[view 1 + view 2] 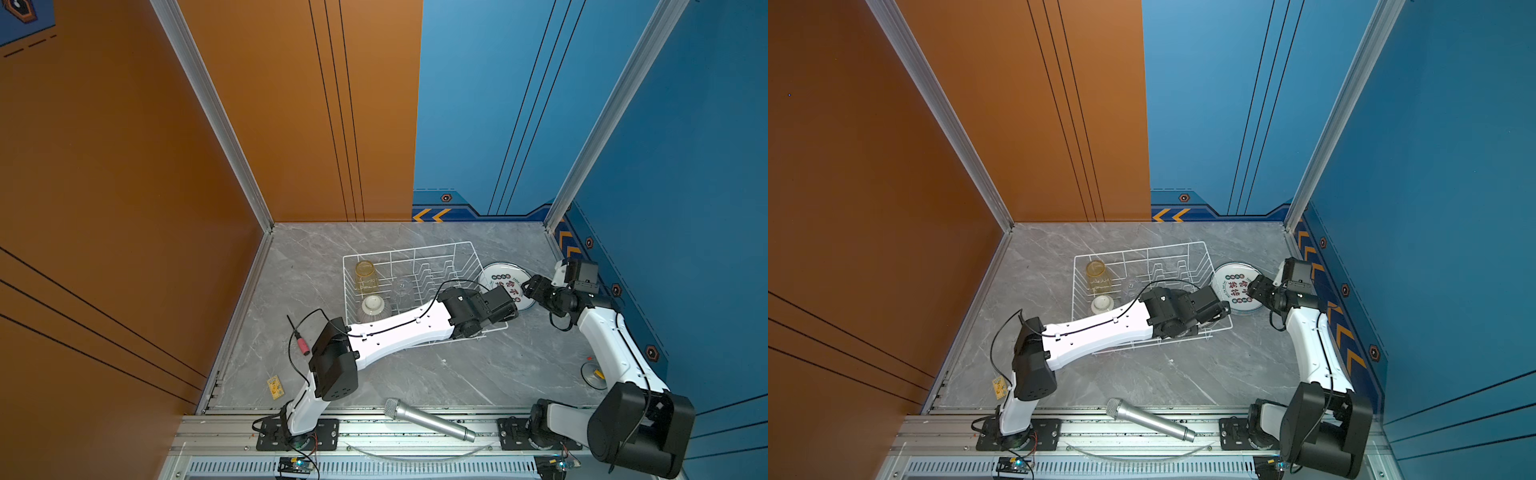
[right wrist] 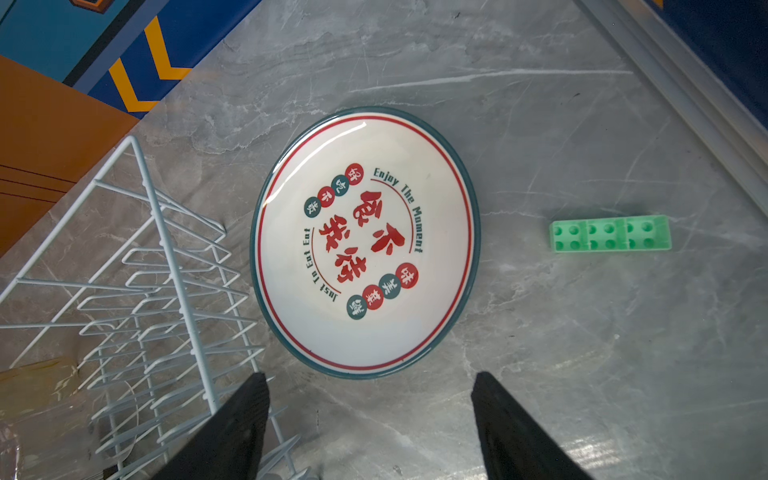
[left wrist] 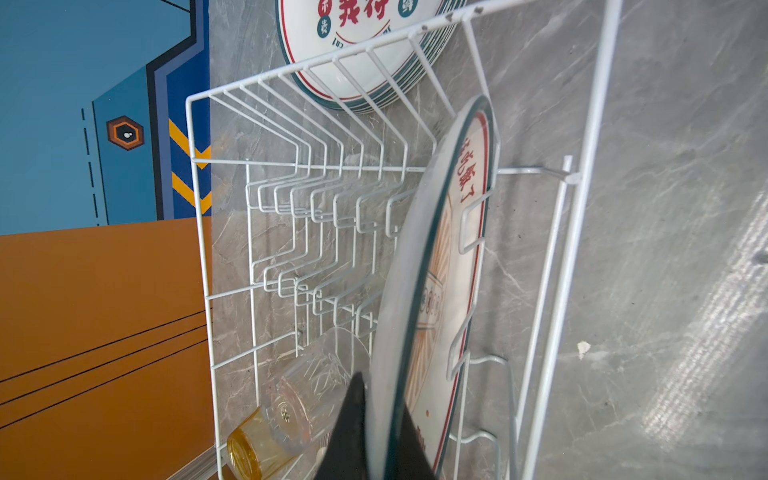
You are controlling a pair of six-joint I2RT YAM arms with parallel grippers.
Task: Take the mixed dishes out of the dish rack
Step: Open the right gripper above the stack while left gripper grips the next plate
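Left pincer (image 3: 382,399) grips the upright plate (image 3: 436,270) at four o'clock in the dish rack (image 3: 199,208); next it must lift straight off the prongs (image 3: 316,208) toward the plate stack (image 2: 365,241) beneath the open right pincer (image 2: 370,376).

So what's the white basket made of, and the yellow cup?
The dish rack looks like metal wire coated glossy white: thin bent rods. The yellow tumbler seems glass or clear plastic; you see the wires through it.

Tool (image 3: 379,419) clamping upright plate (image 3: 441,266), dish rack (image 3: 332,167)
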